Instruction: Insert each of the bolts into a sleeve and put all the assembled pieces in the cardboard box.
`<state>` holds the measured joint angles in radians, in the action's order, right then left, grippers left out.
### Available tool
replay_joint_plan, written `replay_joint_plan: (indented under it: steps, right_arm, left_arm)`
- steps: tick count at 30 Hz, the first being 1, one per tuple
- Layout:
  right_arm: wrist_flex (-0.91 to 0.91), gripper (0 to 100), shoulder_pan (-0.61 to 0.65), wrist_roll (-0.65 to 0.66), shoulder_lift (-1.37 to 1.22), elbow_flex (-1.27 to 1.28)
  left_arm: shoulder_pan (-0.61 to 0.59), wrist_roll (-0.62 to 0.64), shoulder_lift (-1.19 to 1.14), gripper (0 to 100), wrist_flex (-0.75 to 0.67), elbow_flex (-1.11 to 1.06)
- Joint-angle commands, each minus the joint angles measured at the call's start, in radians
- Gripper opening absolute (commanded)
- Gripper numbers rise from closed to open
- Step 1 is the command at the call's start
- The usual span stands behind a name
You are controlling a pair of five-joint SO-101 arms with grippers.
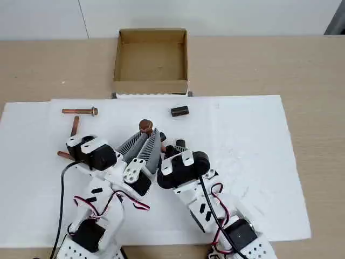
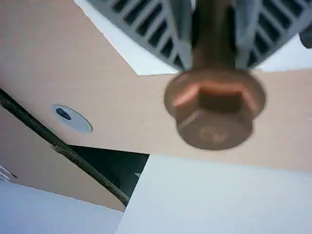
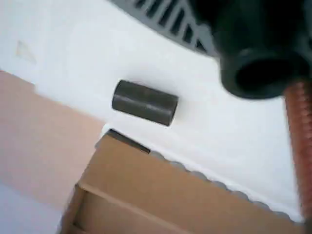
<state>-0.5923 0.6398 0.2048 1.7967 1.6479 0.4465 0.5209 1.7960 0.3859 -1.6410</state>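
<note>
From above, the left tool (image 1: 146,134) grips a copper hex-head bolt (image 1: 145,126), with the right tool (image 1: 174,147) just to its right; the left wrist view shows grey fingers (image 2: 146,24) pinching that bolt; the right wrist view shows its tool clamping a black cylindrical sleeve (image 3: 258,68), with a loose black sleeve (image 3: 145,102) lying near the brown cardboard box (image 3: 170,195).

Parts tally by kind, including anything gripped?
Bolts: 4, one gripped
Sleeves: 2, one gripped
Cardboard box: 1
Total: 7. The arms may hide more.
</note>
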Motion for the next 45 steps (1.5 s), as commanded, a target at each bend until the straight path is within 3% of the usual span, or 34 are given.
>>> replay_joint_plan:
  steps: [1, 9, 34, 45]
  right_arm:
    - [0.028, 0.4, -0.005, 0.008, 0.015, -0.018]
    - [0.028, 0.4, 0.047, 0.005, 0.015, -0.009]
    - [0.028, 0.4, 0.042, 0.008, 0.015, -0.015]
    - [0.030, 0.4, 0.041, 0.008, 0.015, -0.014]
  left_arm:
    - [0.006, -0.005, 0.012, 0, -0.008, 0.004]
    - [0.006, -0.005, 0.012, 0, -0.011, 0.008]
    - [0.064, -0.009, 0.011, 0, -0.003, -0.036]
    - [0.135, -0.009, 0.012, 0, 0.189, -0.039]
